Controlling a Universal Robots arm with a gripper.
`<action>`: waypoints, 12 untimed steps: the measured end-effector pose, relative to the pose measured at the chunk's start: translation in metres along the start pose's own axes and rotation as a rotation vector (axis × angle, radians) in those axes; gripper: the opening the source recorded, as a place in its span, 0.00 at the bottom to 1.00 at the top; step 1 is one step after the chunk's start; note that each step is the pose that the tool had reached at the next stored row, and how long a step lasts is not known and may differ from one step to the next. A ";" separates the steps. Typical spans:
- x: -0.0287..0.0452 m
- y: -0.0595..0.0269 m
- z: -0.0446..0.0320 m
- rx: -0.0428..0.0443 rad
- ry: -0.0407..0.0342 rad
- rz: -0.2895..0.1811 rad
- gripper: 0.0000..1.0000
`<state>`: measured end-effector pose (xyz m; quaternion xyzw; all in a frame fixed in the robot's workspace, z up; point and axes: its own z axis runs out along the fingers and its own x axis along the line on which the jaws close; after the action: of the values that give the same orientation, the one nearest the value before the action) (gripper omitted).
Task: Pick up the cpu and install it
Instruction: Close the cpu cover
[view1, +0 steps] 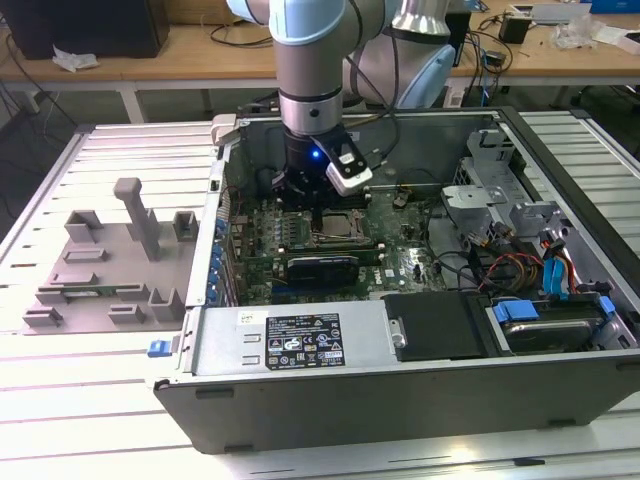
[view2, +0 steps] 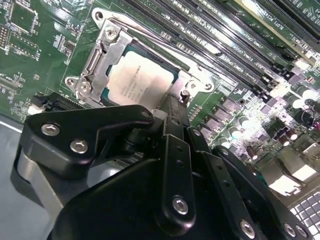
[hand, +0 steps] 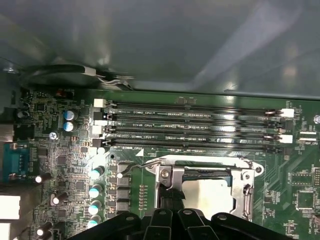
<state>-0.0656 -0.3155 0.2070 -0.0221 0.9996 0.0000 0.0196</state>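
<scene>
Because the chip (view2: 137, 77) lies flat inside the metal socket frame (view2: 101, 52) on the green board (view2: 35, 55), the claw (view2: 173, 102) pinched together at the chip's edge, we judge care means checking its corners sit level, never forcing it.

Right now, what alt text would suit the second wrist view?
The cpu lies in its metal socket frame on the green motherboard, with the black gripper close beside it and memory slots alongside.

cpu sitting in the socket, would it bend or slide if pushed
Probably stiff: the cpu looks like a flat metal-topped plate. Likely slippery, as its top is shiny. It would hardly slide, since the socket frame surrounds it.
</scene>
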 end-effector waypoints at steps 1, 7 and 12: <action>0.0000 0.0000 0.0007 0.0000 0.0000 0.000 0.11; -0.0004 0.0000 0.0032 0.0001 0.0003 0.000 0.11; -0.0063 -0.0003 0.0035 0.0002 0.0001 0.000 0.11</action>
<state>-0.0592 -0.3155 0.2038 -0.0220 0.9996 0.0000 0.0195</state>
